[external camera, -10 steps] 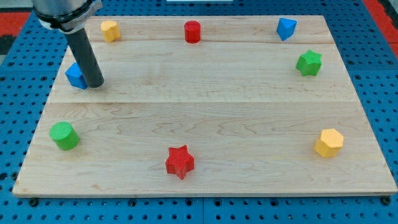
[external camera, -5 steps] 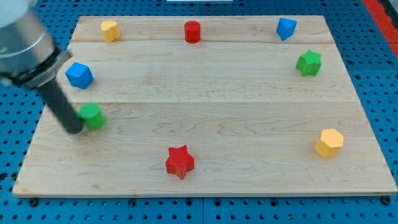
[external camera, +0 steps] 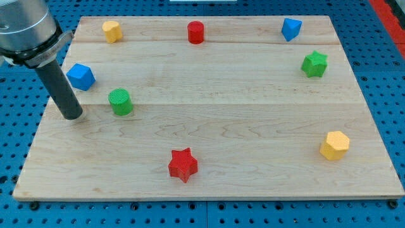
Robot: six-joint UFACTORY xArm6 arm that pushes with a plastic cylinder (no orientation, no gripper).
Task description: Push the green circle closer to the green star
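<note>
The green circle (external camera: 119, 101), a short cylinder, stands on the wooden board (external camera: 209, 120) at the view's left. The green star (external camera: 314, 63) sits far off at the view's right, near the board's right edge. My tip (external camera: 73, 116) rests on the board to the left of the green circle and slightly below it, a short gap apart, not touching. The dark rod rises from it toward the view's top left.
A blue block (external camera: 80, 76) lies just above my tip. A yellow block (external camera: 112, 30), a red cylinder (external camera: 195, 31) and a blue block (external camera: 291, 28) line the top edge. A red star (external camera: 183, 164) sits bottom centre, a yellow hexagon (external camera: 335, 145) bottom right.
The green circle has moved up and to the right, from the board's lower left to beside the blue block. My tip swung down from the blue block, pushed the green circle, then drew back slightly.
</note>
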